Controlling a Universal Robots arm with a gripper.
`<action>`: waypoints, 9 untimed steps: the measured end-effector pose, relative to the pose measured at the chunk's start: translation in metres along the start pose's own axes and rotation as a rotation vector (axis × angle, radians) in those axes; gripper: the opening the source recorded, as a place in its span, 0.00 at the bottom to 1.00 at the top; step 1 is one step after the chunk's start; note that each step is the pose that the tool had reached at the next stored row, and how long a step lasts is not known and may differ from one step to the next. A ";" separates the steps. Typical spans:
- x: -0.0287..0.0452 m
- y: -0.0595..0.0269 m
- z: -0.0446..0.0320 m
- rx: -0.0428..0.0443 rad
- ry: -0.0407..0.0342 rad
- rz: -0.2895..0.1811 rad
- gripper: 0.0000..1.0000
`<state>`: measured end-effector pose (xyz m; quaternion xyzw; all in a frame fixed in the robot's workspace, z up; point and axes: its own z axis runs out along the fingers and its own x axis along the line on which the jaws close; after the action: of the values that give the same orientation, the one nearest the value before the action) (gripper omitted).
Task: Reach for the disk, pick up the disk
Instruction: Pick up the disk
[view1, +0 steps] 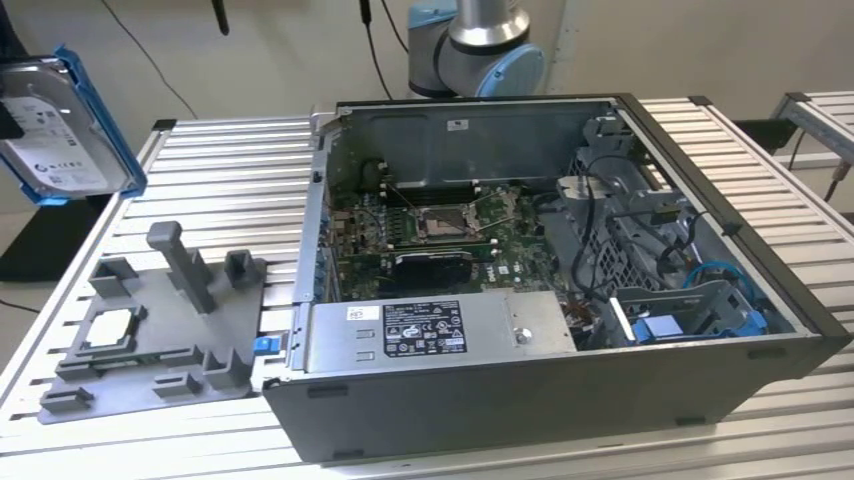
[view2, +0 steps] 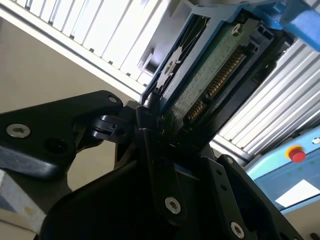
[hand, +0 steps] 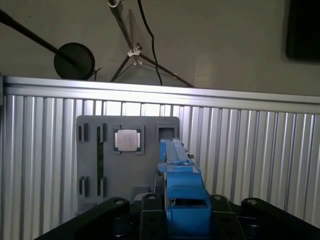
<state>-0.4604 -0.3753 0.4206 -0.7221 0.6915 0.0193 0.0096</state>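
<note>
Both steps look done: the hand (hand: 186, 212) is clamped on the flat silver-grey, blue-framed disk (view1: 60, 125), held well above the ribbed metal tabletop (view1: 227, 170).

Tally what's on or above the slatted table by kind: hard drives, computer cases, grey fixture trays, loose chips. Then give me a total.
disk, clamped in the end effector above the table: 1
computer case, side open: 1
grey fixture tray: 1
square chip, seated in the tray: 1
Total: 4
</note>
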 end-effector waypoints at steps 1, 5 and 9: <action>0.0000 0.0000 -0.0008 0.0000 0.0000 0.000 0.00; -0.0002 0.0000 -0.0044 -0.0001 0.0000 0.000 0.00; -0.0005 0.0001 -0.0107 -0.0001 0.0000 0.000 0.00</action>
<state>-0.4604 -0.3753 0.4313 -0.7221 0.6915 0.0194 0.0095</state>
